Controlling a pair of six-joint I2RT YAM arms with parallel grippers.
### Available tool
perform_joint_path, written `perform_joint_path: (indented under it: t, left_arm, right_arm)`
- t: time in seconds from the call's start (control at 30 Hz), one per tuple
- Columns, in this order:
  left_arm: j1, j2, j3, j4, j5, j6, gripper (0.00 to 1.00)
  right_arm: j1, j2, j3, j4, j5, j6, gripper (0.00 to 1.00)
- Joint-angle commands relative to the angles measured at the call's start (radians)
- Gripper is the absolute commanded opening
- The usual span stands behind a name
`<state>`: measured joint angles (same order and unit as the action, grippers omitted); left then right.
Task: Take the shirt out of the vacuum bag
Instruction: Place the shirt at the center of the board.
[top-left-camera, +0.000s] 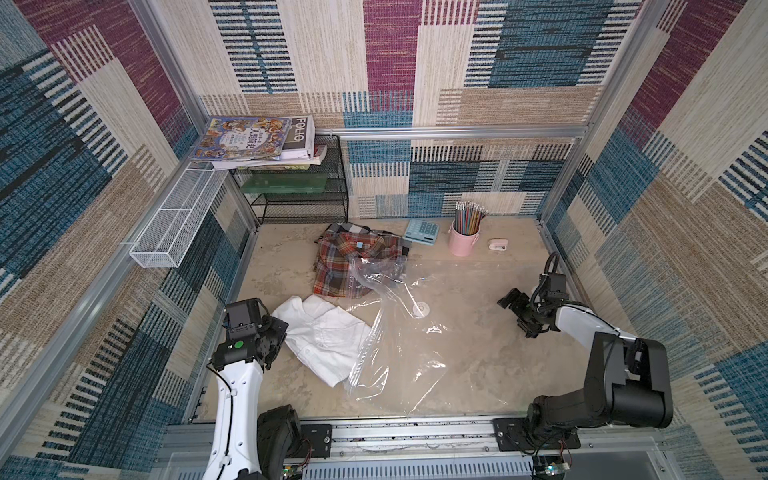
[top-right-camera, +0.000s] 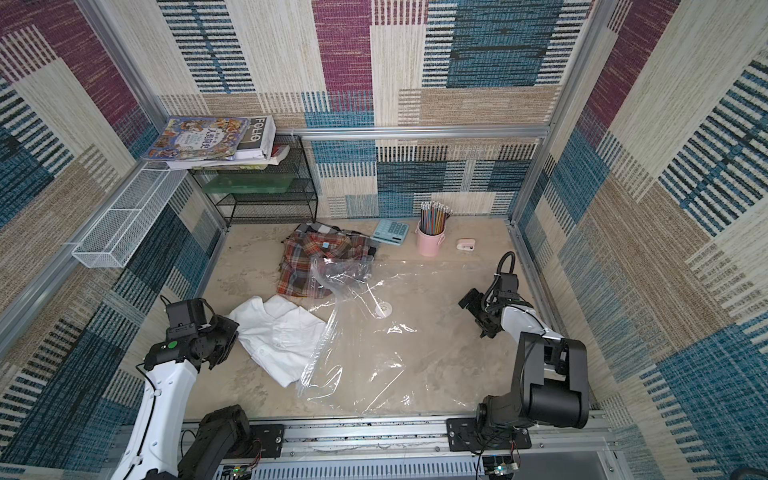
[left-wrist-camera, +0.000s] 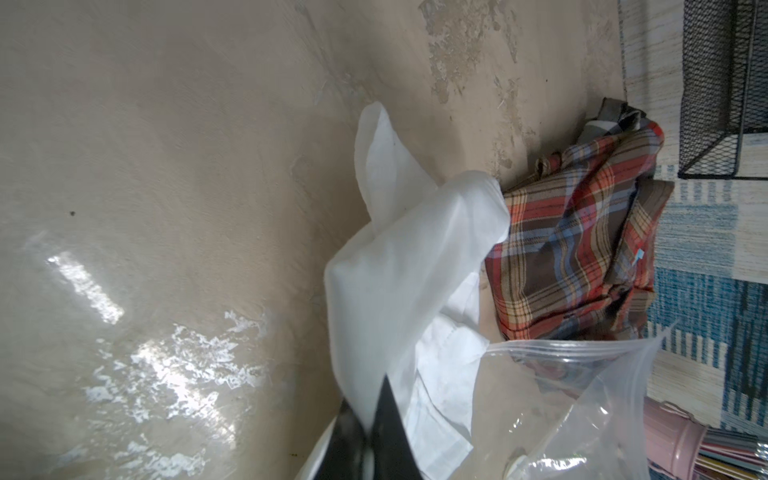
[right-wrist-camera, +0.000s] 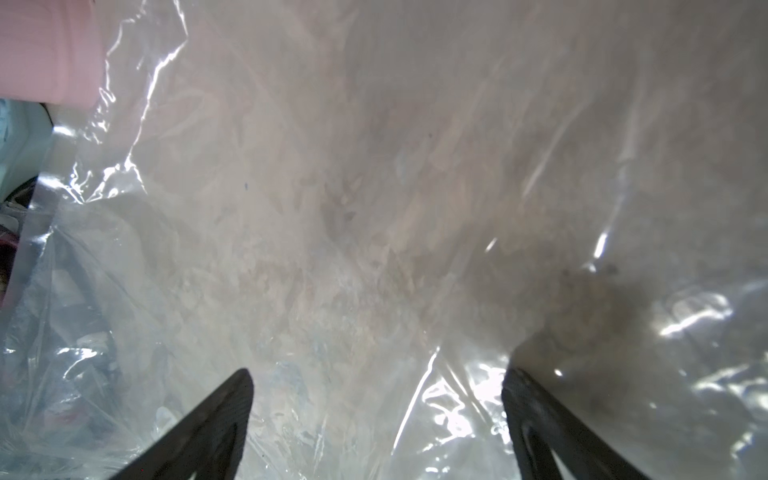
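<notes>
Pinching white shirt (top-left-camera: 324, 332), left hand (left-wrist-camera: 369, 415); right hand (right-wrist-camera: 378, 376) spread; vacuum bag (top-left-camera: 415, 357) opens toward shirt.

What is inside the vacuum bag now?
Through the vacuum bag only table shows. The white shirt lies at its zip edge; whether its hem is inside is unclear. Its crumpled far corner overlaps the plaid shirt.
</notes>
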<state>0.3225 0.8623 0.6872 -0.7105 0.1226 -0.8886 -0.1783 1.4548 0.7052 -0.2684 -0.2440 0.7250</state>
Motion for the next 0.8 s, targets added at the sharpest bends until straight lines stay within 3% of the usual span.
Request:
perform_joint_path:
  t: [0.0, 0.23, 0.5, 0.57, 0.63, 0.67, 0.77]
  left_arm:
    - [0.028, 0.007, 0.009, -0.025, -0.085, 0.064, 0.00]
    - [0.075, 0.076, -0.016, -0.011, -0.047, 0.058, 0.00]
    - [0.072, 0.072, 0.148, -0.152, -0.018, 0.134, 0.64]
    - [0.066, 0.065, 0.192, -0.201, -0.017, 0.153, 0.67]
    - [0.049, 0.061, 0.219, -0.213, 0.016, 0.175, 0.80]
    - [0.024, 0.062, 0.228, -0.212, 0.033, 0.183, 0.89]
    - [-0.104, 0.086, 0.260, -0.219, 0.038, 0.213, 0.95]
  right_arm:
    - [-0.012, 0.015, -0.001, -0.105, 0.045, -0.014, 0.96]
    - [-0.038, 0.029, 0.016, -0.103, 0.026, -0.031, 0.96]
    - [-0.042, 0.034, 0.059, -0.122, 0.021, -0.057, 0.96]
    - [-0.045, 0.033, 0.063, -0.125, 0.021, -0.061, 0.96]
    - [-0.046, 0.029, 0.067, -0.128, 0.017, -0.068, 0.96]
    - [-0.046, 0.026, 0.069, -0.129, 0.017, -0.070, 0.96]
    - [-0.046, 0.014, 0.083, -0.144, 0.022, -0.079, 0.96]
